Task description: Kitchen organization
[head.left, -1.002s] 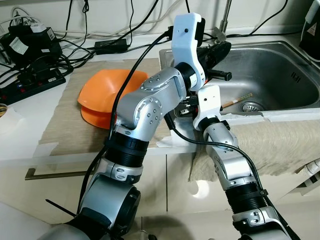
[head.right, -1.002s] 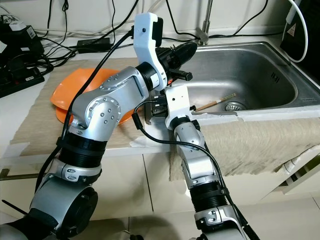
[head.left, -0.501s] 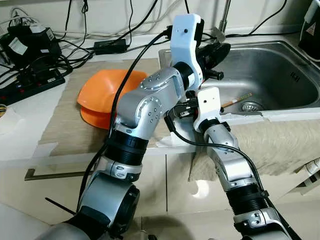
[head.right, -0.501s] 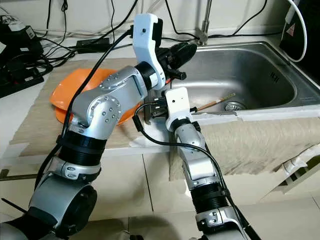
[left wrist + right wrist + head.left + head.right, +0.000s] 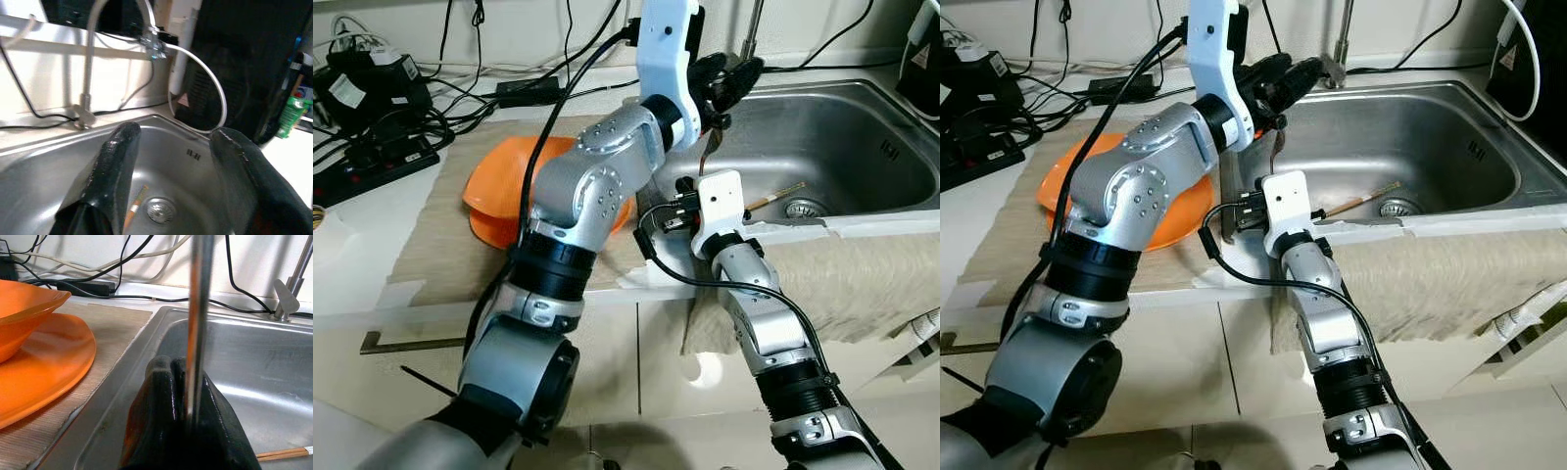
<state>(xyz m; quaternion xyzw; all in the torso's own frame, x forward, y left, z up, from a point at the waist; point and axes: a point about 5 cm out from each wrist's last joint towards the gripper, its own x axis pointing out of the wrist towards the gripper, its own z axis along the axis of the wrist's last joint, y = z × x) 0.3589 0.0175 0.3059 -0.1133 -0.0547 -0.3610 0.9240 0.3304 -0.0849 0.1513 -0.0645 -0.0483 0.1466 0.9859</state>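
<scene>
Two grippers work at the near-left corner of the stainless sink (image 5: 862, 127). The right gripper (image 5: 178, 367) sits at the sink's front rim, fingers clenched on the lower end of a thin metal utensil (image 5: 198, 308). Its type cannot be told.

1. Key relation — the utensil's long axis stands nearly upright, rising from the right gripper toward the left gripper (image 5: 729, 78) directly above it.
2. The left gripper hovers over the basin near the faucet (image 5: 90, 58), fingers spread and empty. It is the nearer one to the utensil's free upper end.
3. A pair of wooden chopsticks (image 5: 778, 196) lies flat on the basin floor beside the drain, long axis slanting toward the right gripper. It lies below the left gripper and apart from both grippers.

Clearances:
- Open basin lies to the right — free room for lowering or releasing.
- To the left, an orange bowl (image 5: 514, 181) rests on an orange plate (image 5: 44, 362) on the woven mat (image 5: 440, 235), close to the sink edge. A leftward swing risks contact.
</scene>
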